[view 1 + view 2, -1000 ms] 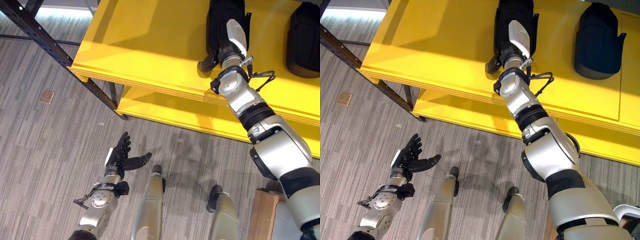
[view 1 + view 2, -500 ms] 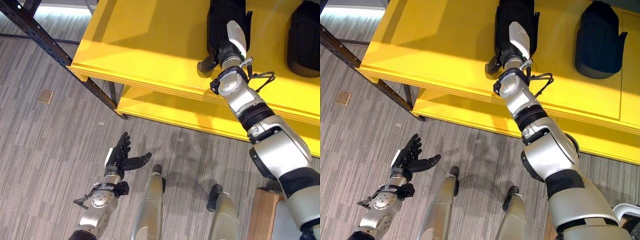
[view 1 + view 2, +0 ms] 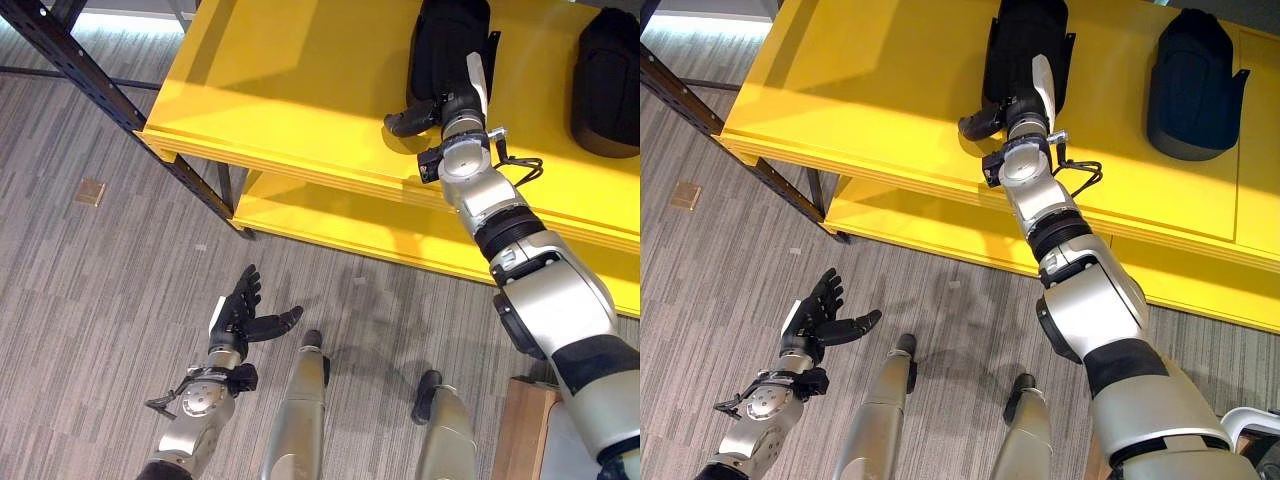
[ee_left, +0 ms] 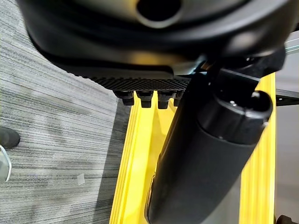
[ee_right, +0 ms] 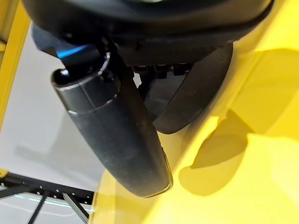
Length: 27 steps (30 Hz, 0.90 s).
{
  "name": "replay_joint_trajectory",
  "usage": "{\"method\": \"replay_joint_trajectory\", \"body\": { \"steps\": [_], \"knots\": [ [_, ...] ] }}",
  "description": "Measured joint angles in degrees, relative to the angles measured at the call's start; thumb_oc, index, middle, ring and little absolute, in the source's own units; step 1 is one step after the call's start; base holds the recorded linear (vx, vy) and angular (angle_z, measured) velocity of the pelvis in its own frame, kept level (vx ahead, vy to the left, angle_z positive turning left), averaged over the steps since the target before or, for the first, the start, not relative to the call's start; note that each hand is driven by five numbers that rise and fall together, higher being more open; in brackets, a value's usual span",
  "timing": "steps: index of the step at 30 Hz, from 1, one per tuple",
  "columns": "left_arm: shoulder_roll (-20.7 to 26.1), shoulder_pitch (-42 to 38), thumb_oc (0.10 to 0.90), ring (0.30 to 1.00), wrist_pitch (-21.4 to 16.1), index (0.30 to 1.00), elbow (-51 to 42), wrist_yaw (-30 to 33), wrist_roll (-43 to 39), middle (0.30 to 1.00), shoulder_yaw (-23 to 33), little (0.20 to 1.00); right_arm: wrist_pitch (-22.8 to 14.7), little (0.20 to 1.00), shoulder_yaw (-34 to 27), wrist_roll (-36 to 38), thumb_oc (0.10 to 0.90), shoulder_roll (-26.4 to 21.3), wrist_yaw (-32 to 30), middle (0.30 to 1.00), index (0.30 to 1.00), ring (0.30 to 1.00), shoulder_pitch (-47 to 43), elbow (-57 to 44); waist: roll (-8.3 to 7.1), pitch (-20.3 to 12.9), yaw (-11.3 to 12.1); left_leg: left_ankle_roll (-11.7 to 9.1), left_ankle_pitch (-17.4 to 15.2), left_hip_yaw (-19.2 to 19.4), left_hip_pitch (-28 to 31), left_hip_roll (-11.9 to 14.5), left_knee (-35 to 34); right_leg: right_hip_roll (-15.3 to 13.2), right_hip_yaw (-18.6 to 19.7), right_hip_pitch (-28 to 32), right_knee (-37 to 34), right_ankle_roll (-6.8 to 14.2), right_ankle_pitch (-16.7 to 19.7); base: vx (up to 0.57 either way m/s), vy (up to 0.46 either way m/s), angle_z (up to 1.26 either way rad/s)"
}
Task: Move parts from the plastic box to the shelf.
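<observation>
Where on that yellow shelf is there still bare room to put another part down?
The widest bare stretch of the shelf runs from its left corner to the black part at the right hand. A narrower gap lies between that part and the second part. The front edge below both is bare too, though the right arm crosses it. The left hand hangs open over the floor.

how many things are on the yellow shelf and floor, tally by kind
black parts on the top shelf board: 2, one at the right robot hand, one further right
small tan square on the floor: 1
wooden piece at the lower right: 1
total: 4
The left robot hand hangs open over the floor, holding nothing.
</observation>
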Motion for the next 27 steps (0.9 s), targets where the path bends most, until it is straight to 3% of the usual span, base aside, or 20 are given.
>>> {"method": "replay_joint_trajectory", "body": {
  "steps": [27],
  "knots": [
    [0.1, 0.3, 0.900, 1.000, 0.1, 1.000, 0.0, 0.0, 0.0, 1.000, 0.0, 1.000, 0.3, 1.000, 0.1, 3.1, 0.900, -0.5, 1.1, 1.000, 1.000, 1.000, -1.5, 1.9, 0.01, 0.0, 0.4, 0.4, -0.4, 0.0, -0.1, -0.2, -0.1, -0.3, 0.1, -0.1, -0.1, -0.1, -0.1, 0.01, 0.000, 0.00]
  ]
}}
